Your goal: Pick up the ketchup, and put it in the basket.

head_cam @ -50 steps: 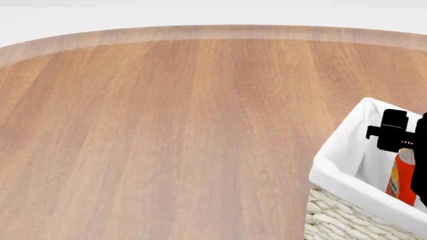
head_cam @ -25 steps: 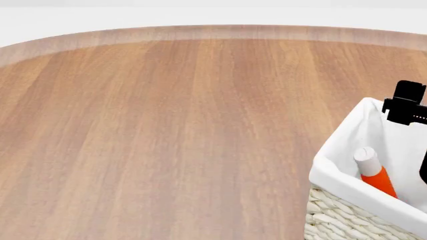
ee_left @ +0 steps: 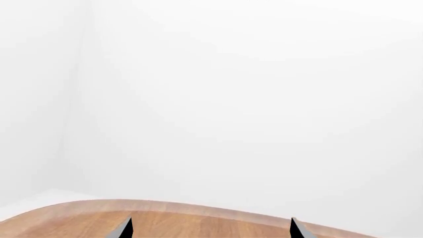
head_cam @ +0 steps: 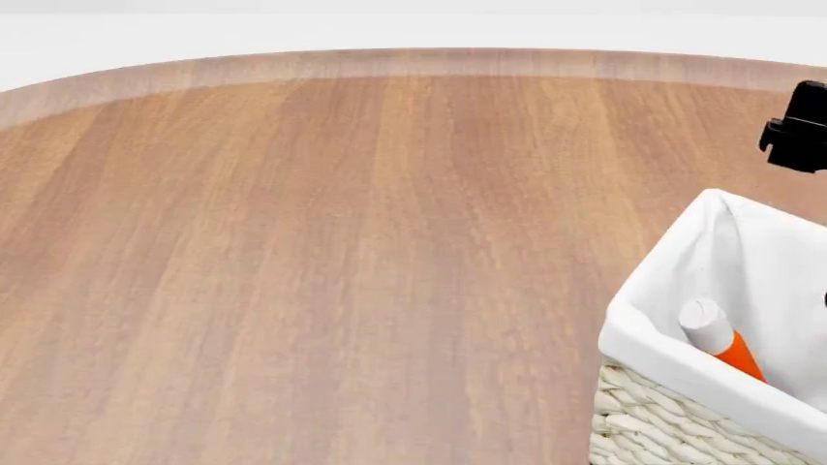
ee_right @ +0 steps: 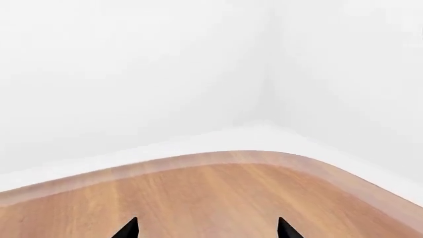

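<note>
Left side of the head view: only bare wooden table (head_cam: pixel 336 271), rounded far edge, white floor beyond. Left gripper (ee_left: pixel 208 229) doesn't appear in the head view; its wrist camera shows just two dark fingertips (ee_left: pixel 124 229) spread wide apart, nothing between them, table edge below and ahead, white wall past that. Moving right: the basket (head_cam: pixel 665 334) sits at the lower right corner of the head view, cream wicker with white liner folded over the rim, partly cut off by the frame. The ketchup (head_cam: pixel 721 339) is inside the basket, lying tilted against the liner, white cap up toward the near-left wall, orange-red body angling down and away; label not readable from here. Far right: a black part of the right arm (head_cam: pixel 801 128) shows at the frame edge, above and beyond the basket's far corner, clear of the rim and well apart from the ketchup. Right gripper (ee_right: pixel 206 229) in its wrist view: two dark fingertips (ee_right: pixel 283 230) spread apart, empty gap, table surface and its curved edge ahead, room corner behind. Ketchup sits below and nearer the robot than that gripper, no contact.
</note>
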`<state>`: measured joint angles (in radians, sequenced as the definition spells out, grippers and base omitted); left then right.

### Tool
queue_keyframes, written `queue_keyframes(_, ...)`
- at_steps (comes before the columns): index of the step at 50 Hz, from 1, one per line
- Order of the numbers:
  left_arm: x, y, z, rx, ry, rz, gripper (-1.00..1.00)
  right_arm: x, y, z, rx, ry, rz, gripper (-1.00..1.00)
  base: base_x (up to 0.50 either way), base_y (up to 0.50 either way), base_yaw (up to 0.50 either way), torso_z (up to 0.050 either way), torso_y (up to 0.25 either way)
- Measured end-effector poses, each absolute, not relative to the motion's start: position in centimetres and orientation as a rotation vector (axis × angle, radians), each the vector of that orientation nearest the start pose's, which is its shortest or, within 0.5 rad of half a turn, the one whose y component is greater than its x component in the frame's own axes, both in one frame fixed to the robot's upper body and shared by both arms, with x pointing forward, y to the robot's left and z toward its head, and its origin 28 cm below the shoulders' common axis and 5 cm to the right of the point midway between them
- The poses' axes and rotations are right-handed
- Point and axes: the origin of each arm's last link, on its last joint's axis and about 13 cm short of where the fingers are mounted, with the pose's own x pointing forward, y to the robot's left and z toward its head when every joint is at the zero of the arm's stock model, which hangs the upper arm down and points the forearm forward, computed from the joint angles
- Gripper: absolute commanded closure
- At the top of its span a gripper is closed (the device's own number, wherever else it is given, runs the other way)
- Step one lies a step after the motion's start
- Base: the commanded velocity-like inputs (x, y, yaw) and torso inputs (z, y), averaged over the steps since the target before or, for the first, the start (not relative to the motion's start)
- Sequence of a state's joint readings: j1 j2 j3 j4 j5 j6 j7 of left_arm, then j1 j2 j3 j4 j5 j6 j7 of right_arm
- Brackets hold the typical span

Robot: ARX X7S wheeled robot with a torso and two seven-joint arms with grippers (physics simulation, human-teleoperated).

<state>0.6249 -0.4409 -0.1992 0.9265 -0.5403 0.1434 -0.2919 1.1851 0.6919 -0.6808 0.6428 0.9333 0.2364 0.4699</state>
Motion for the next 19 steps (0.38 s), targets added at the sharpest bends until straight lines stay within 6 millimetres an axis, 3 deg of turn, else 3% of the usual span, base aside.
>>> queue_keyframes(19,8.6,25.7,14.8,-0.156,-0.403,0.037,-1.0,36.3,-25.0,24.5,-0.005,-0.29,-0.408,-1.0,0.0,0.0,0.0,0.0,0.0)
